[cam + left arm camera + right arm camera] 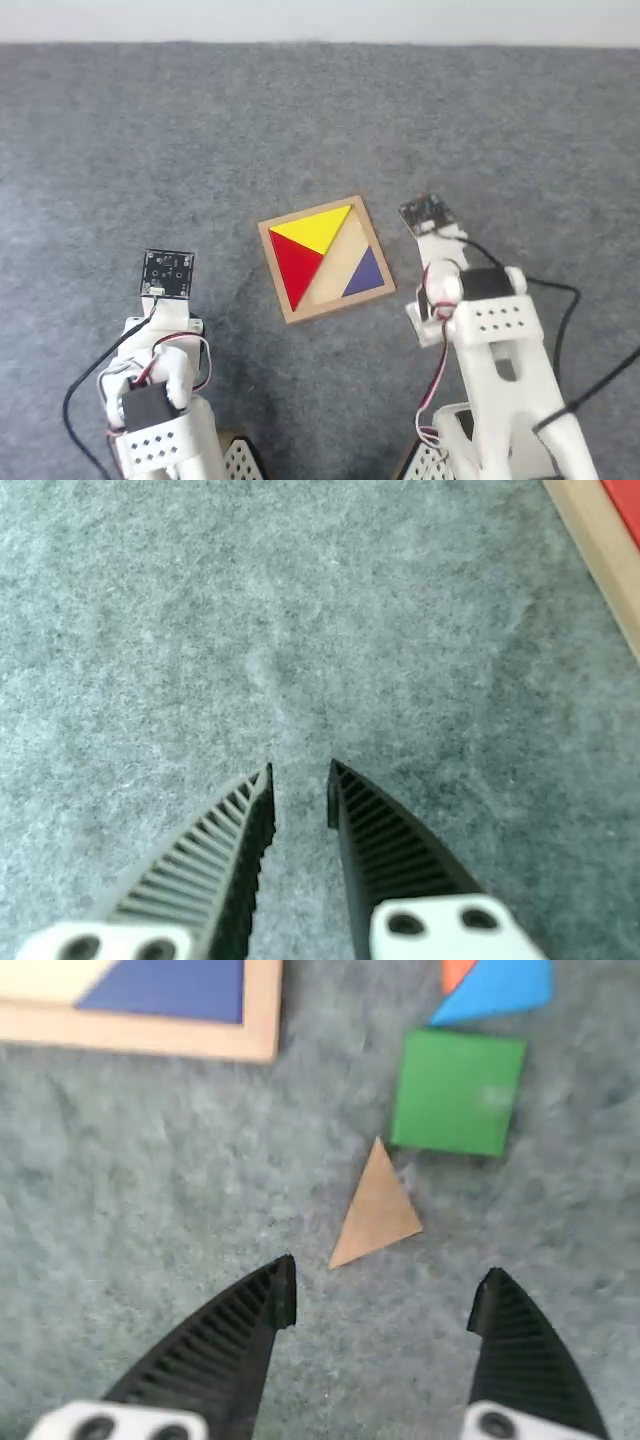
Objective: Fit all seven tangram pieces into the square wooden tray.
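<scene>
The square wooden tray (290,308) lies mid-table and holds a yellow triangle (315,229), a red triangle (297,264) and a dark blue triangle (366,273); bare wood shows between them. My right gripper (388,1268) stands wide open just above the carpet, with a small tan triangle (375,1210) lying flat right ahead of its fingertips. Beyond the tan triangle lie a green square (457,1092), a light blue piece (500,985) and an orange piece (457,972). My left gripper (300,768) hovers over bare carpet, its fingers a narrow gap apart and holding nothing.
The tray's corner (255,1040) lies off to one side of the loose pieces, and its rim (600,540) also edges the left wrist view. Grey carpet covers the table. The right arm (490,330) stands over the loose pieces; the left arm (160,380) stands at the lower left.
</scene>
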